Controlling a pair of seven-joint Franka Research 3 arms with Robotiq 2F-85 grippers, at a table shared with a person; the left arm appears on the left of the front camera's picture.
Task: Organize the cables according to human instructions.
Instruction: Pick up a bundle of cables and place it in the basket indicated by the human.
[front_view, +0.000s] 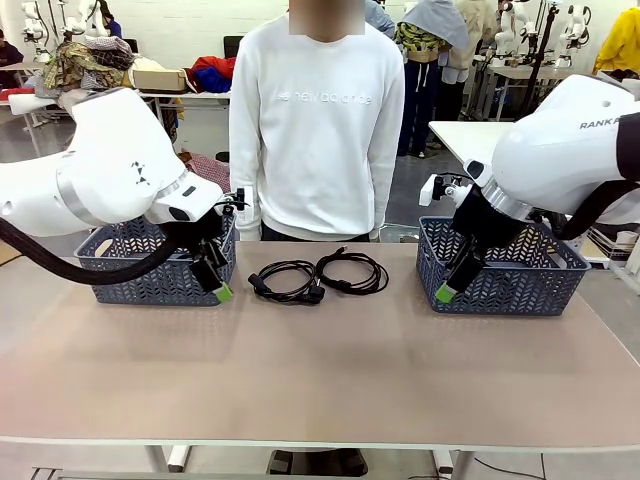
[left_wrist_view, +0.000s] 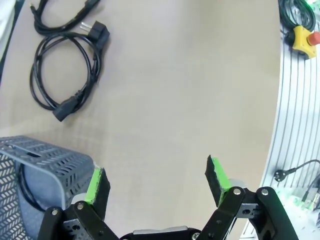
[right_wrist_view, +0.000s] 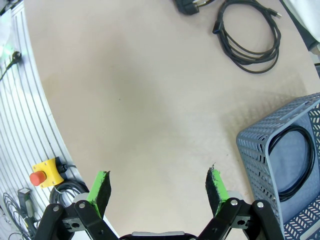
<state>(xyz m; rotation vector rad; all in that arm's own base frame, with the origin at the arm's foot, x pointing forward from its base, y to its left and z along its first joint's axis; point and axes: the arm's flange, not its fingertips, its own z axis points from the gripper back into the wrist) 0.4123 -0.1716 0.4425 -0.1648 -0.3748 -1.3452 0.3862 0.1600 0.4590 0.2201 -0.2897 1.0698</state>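
Observation:
Two black cable coils lie side by side on the table in front of the person: the left coil (front_view: 284, 281) (left_wrist_view: 64, 75) with chunky plugs and the right coil (front_view: 353, 271) (right_wrist_view: 251, 38). A third cable (right_wrist_view: 292, 165) lies inside the right basket (front_view: 500, 268) (right_wrist_view: 270, 150), and a black loop (left_wrist_view: 27, 192) shows inside the left basket (front_view: 155, 262) (left_wrist_view: 40, 165). My left gripper (front_view: 215, 283) (left_wrist_view: 156, 182) hangs open over bare table beside the left basket. My right gripper (front_view: 450, 285) (right_wrist_view: 157, 187) hangs open beside the right basket. Both are empty.
The person in a white sweatshirt (front_view: 318, 120) stands at the far edge, hands out of sight. A yellow emergency-stop box (left_wrist_view: 304, 39) (right_wrist_view: 45, 173) and loose wires lie off the near table edge. The table's near half (front_view: 320, 370) is bare.

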